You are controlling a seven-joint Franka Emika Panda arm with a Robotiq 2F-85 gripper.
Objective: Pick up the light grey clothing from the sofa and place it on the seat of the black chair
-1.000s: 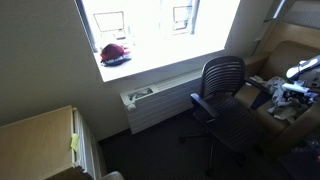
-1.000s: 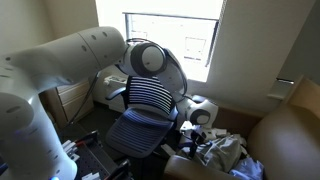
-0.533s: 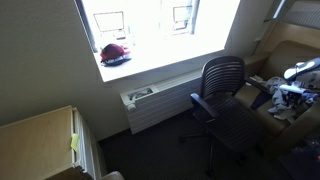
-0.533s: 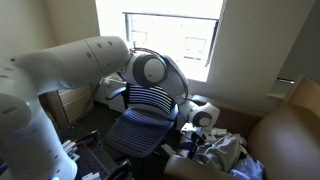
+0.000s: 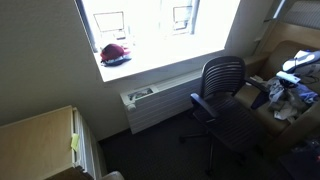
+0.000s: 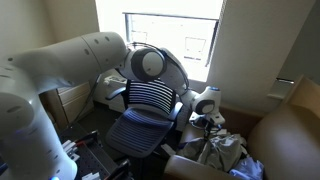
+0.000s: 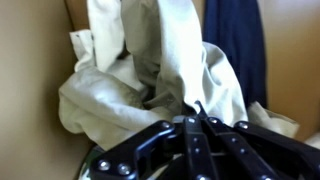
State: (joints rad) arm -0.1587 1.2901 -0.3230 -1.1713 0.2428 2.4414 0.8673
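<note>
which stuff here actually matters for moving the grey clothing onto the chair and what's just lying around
For the job:
light grey clothing, jaws shut on it
sofa
black chair

Just lying about:
dark blue garment
red item on the windowsill
radiator
tan cabinet

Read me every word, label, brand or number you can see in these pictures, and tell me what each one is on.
No text can be read in any view.
On the yellow slip at the edge of the wooden cabinet: too small to read.
On the light grey clothing: no print or label shows.
On the black chair: no brand mark shows.
</note>
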